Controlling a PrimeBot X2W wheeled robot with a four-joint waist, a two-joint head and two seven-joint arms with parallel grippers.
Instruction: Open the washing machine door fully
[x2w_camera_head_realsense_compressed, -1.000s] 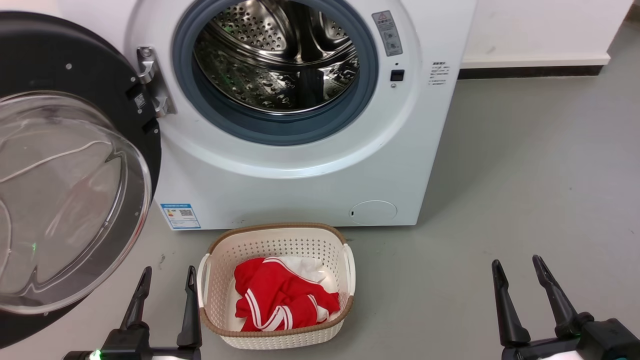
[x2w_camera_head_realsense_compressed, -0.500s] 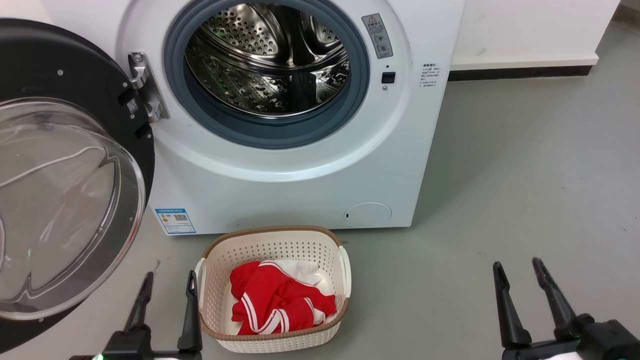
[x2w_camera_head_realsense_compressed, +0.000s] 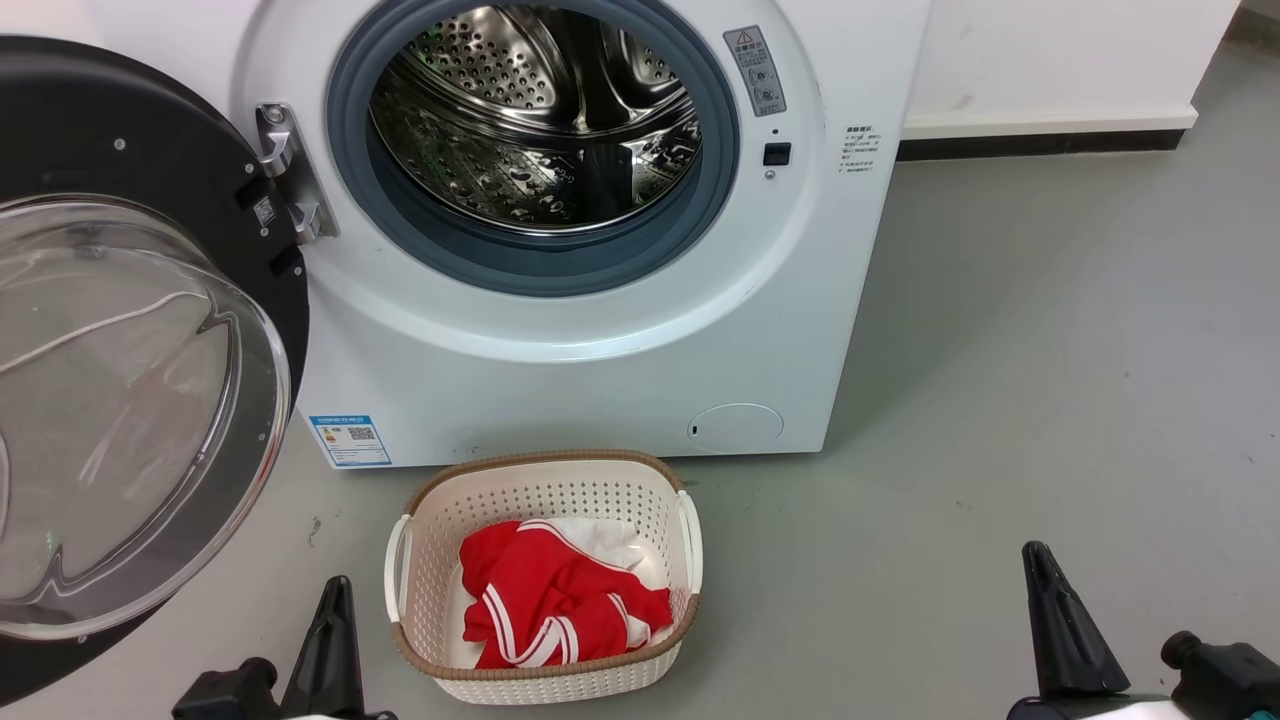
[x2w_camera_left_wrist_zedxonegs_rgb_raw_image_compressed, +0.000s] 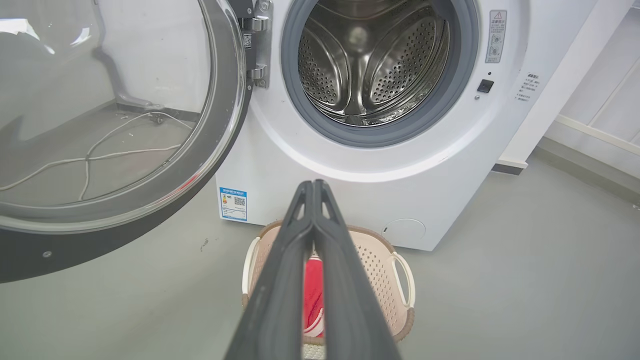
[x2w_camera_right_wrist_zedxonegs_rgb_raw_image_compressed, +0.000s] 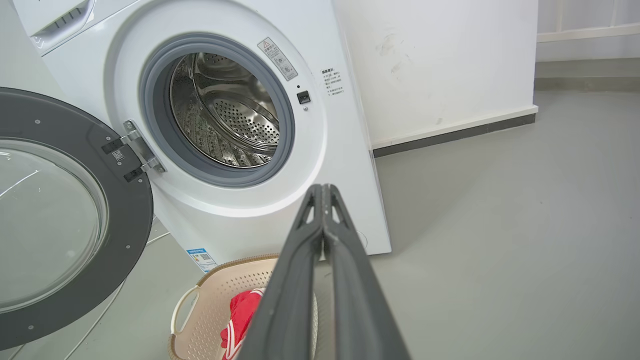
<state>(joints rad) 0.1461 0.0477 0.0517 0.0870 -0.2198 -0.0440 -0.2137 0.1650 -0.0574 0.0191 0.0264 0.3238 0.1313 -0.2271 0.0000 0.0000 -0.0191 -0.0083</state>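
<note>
**Door swung wide, both tools clear of it**

The washing machine door (x2w_camera_head_realsense_compressed: 150, 120) hangs off its metal hinge (x2w_camera_head_realsense_compressed: 290, 170) on the left side of the drum mouth (x2w_camera_head_realsense_compressed: 535, 140) and stands well apart from the opening. Its black rim is turned out beside the washer (x2w_camera_head_realsense_compressed: 600, 380), and its inner face looks toward the robot. The glass bowl (x2w_camera_head_realsense_compressed: 120, 400) bulges the same way.

A round door has no real long axis. What matters is the hinge line, which runs upright, with the door's plane standing upright too.

The left tool (x2w_camera_left_wrist_zedxonegs_rgb_raw_image_compressed: 312, 192) has its fingers pressed together on nothing. The right tool (x2w_camera_right_wrist_zedxonegs_rgb_raw_image_compressed: 324, 195) is closed and empty in the same way. Both sit low over the floor (x2w_camera_head_realsense_compressed: 1000, 350) and touch nothing. A laundry basket (x2w_camera_head_realsense_compressed: 545, 462) holding a red garment (x2w_camera_head_realsense_compressed: 560, 600) lies between them in front of the washer.

I judge the opening step to be at or very near its end. The next move calls only for a check that the hinge has no travel left. If it does, a gentle outward push on the free rim would do it, and the left tool is the nearer one.
</note>
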